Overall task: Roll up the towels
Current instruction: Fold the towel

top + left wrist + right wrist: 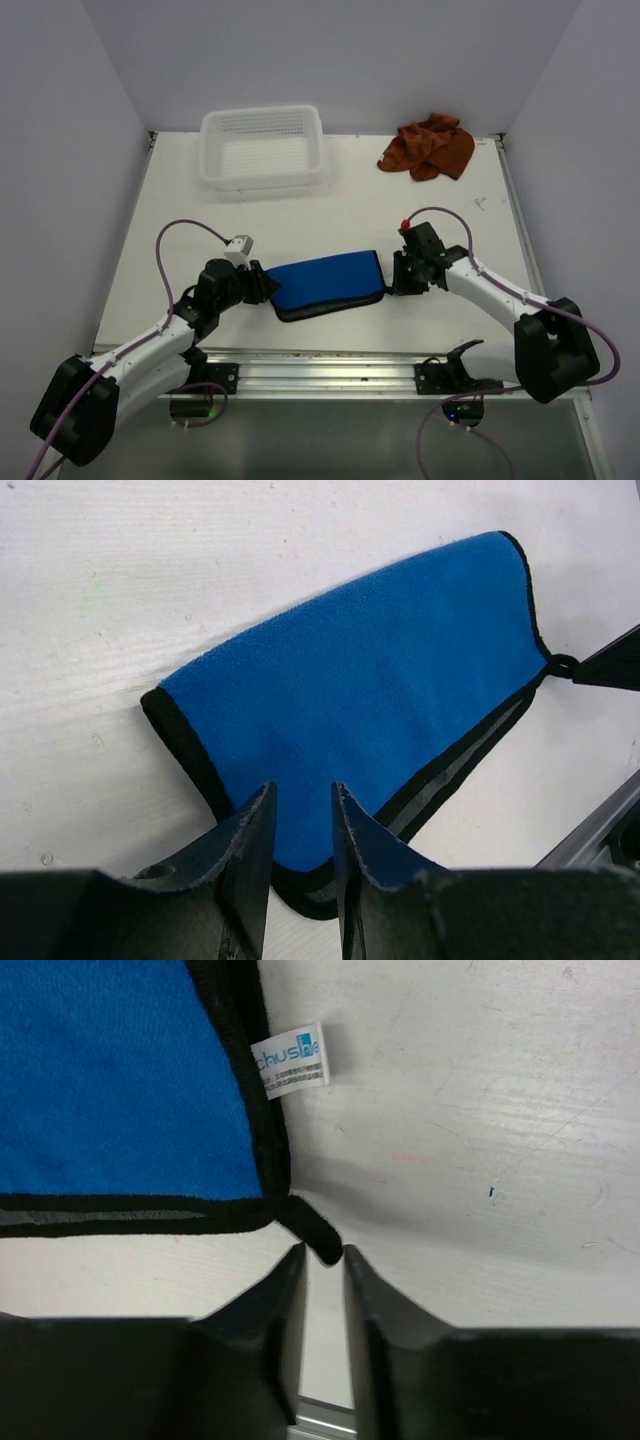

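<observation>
The blue towel (328, 285) lies folded flat on the table between my two grippers. My left gripper (265, 285) is at its left end. In the left wrist view its jaws (303, 792) stand apart over the towel's (380, 680) black-edged corner, and the cloth there looks flat, not pinched. My right gripper (398, 275) is at the right end. Its jaws (323, 1252) are slightly apart, with the tip of the towel's black hanging loop (312, 1228) between the fingertips. The blue towel (110, 1080) fills the upper left of that view. The rust-brown towel (430, 148) lies crumpled at the back right.
A white mesh basket (262, 180) stands at the back, left of centre. A white label (290, 1058) sticks out of the blue towel's edge near the loop. A metal rail (330, 365) runs along the near edge between the arm bases. White walls enclose the table.
</observation>
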You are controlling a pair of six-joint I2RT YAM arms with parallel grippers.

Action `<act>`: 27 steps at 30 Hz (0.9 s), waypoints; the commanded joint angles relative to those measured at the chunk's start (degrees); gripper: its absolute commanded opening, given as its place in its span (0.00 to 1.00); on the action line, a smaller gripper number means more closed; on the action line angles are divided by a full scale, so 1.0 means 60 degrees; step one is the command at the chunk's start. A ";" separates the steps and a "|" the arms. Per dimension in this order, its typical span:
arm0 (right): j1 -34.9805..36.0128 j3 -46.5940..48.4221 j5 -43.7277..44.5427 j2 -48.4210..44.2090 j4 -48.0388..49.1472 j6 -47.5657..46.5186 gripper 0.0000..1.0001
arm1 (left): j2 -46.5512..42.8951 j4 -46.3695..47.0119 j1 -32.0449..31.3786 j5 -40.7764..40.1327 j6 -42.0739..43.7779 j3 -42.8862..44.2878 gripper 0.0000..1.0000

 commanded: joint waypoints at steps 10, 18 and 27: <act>-0.0002 0.2236 0.0483 -0.1004 -0.1136 -0.0151 0.44 | 0.0708 0.0053 -0.0049 -0.0198 0.0257 0.1429 0.29; 0.0524 0.1972 -0.2082 0.0881 0.2787 0.1694 0.16 | 0.2466 0.1254 -0.0049 -0.0228 -0.0299 0.1795 0.06; 0.2428 0.3495 -0.2228 0.3681 0.4502 0.2660 0.14 | 0.3902 0.1739 -0.0049 -0.0652 -0.0944 0.1884 0.00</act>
